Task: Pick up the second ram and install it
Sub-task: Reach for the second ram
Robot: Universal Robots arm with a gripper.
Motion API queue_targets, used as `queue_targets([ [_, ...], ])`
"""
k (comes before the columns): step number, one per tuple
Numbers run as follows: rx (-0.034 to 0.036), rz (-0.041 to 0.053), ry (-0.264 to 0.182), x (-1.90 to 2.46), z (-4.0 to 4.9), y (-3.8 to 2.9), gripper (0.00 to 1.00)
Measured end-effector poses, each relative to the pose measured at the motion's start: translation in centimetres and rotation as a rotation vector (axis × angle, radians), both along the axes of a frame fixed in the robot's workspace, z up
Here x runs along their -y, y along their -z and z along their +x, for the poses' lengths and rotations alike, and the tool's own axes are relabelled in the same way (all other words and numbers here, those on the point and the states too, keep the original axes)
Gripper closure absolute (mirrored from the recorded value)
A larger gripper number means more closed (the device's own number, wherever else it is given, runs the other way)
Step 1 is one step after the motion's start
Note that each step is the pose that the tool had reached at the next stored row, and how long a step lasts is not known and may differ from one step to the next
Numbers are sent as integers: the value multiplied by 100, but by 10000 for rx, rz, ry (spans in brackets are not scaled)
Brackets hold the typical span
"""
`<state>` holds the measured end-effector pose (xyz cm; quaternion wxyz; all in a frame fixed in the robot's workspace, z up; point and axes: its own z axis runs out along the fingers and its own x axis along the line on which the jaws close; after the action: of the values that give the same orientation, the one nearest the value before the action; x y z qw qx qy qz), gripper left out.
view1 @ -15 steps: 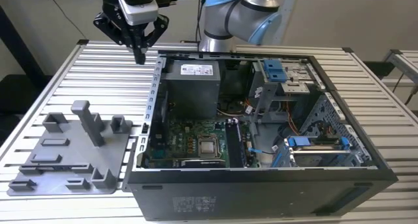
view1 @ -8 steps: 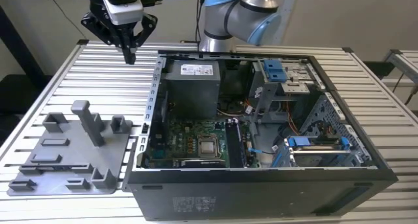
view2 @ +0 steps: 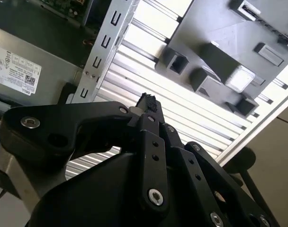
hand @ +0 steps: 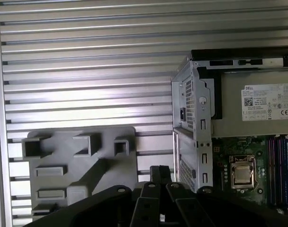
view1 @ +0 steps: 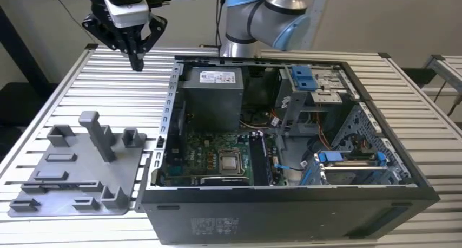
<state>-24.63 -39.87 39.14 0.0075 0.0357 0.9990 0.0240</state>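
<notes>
Gripper (view1: 136,65) above table (view1: 68,91), near case edge (view1: 173,91)

The gripper (view1: 136,63) was held up high and pointed straight down. Its fingers (view2: 148,124) were pressed together at the tips. The arm (view1: 271,12) was bent beside it.

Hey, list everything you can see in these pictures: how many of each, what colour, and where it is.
Table: one, silver, slatted, under everything.
Tray: one, gray, with upright posts, on the table at the exterior view's left of the case.
Computer case: one, black, lying open on the table.
Power supply: one, gray, inside the case.
Motherboard: one, green, on the case floor.
Drive brackets: two, blue, inside the case.
Robot arm: one, silver and light blue, behind the case.
Gripper: one, black, above the table, jaws together.
</notes>
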Motion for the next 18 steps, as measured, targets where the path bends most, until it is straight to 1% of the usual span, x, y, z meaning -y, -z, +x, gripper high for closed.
queue_targets([
  [10, 2, 1, 1, 0, -250, 5, 89],
  [12, 1, 0, -1, 0, -318, 6, 89],
  [18, 6, 0, 0, 0, -566, 11, 89],
])
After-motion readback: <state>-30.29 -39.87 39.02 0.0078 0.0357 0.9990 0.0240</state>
